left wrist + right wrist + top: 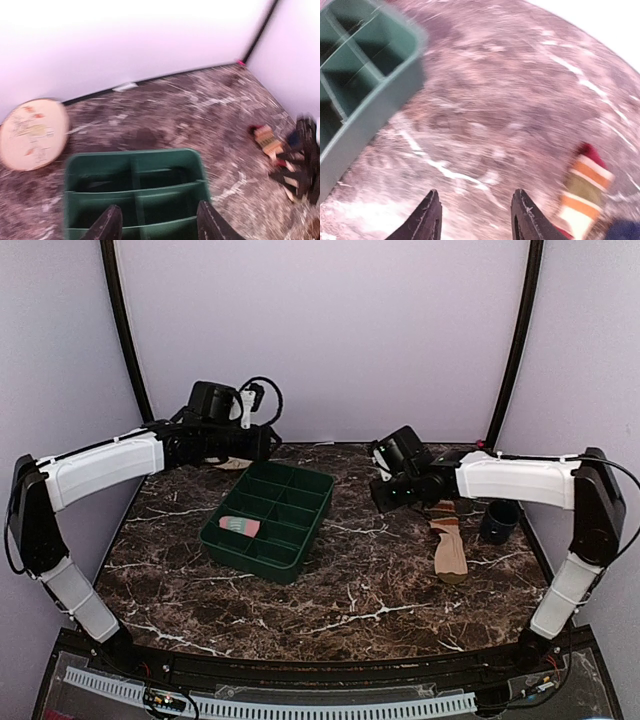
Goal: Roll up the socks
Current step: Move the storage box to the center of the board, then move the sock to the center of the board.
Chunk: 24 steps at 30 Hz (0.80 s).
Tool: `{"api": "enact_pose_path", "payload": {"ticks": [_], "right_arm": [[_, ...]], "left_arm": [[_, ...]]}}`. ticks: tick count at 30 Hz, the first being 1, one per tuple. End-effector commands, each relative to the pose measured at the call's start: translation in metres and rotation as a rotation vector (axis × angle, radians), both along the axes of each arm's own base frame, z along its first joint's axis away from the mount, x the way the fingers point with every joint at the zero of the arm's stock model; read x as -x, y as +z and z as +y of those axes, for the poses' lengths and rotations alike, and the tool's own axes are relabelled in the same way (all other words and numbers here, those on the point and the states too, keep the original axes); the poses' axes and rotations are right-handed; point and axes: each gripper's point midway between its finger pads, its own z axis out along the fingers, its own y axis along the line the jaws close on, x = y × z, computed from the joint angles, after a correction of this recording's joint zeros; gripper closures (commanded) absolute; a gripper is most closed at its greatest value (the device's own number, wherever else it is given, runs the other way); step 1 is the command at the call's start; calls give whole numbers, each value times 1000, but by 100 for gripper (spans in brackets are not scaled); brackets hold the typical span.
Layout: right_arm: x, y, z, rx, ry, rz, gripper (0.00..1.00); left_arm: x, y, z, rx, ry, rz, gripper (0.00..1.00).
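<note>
The pink sock (240, 527) with mint-green pattern lies rolled in a near-left compartment of the green tray (300, 495). The tan sock (450, 548) lies flat on the table at the right. Its brown-orange striped cuff (582, 192) shows in the right wrist view and, blurred, in the left wrist view (267, 141). My left gripper (268, 443) is open and empty above the tray's far edge (135, 156); its fingers (111, 226) stand wide apart. My right gripper (382, 496) is open and empty over bare table (476, 217), between the tray and the tan sock.
A round beige patterned plate (32, 132) lies at the back left, partly under my left arm (235, 463). A dark blue cup (498, 522) stands right of the tan sock. The tray's corner (360, 85) is left of my right gripper.
</note>
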Motion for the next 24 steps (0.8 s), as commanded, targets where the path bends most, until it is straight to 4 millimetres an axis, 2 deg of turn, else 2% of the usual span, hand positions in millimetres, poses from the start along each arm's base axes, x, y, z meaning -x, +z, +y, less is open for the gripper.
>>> {"api": "enact_pose_path", "payload": {"ticks": [1,2,5,6,9,10,11,12,13,14,16,21,24], "right_arm": [[11,0,-70,83,-187,-22,54],[21,-9,-86,106,-208,-4,54],[43,-6,-116,121,-248,11,54],[51,-2,-122,114,-252,17,54],[84,-11,-140,118,-248,102,49],[96,-14,-145,118,-248,128,48],[102,-11,-150,95,-289,129,41],[108,-6,-140,13,-259,139,32],[113,-4,-139,-19,-257,149,5],[117,-5,-145,-19,-295,161,0],[126,-16,-160,38,-348,200,0],[130,-24,-164,17,-422,237,0],[139,-47,-165,8,-493,312,2]], "left_arm": [[40,-20,-79,-11,-273,26,46],[49,-27,-95,-19,-327,36,46],[84,-45,-143,-59,-473,55,46],[91,-48,-155,-68,-503,58,46],[107,-60,-178,-71,-552,78,46],[111,-62,-183,-67,-559,82,46],[114,-65,-187,-64,-563,88,46],[116,-67,-190,-60,-567,92,46],[119,-68,-194,-57,-573,92,46],[121,-69,-196,-58,-575,94,46],[124,-68,-199,-55,-580,91,46],[127,-69,-200,-61,-587,99,46],[131,-72,-200,-68,-605,115,46]]}}
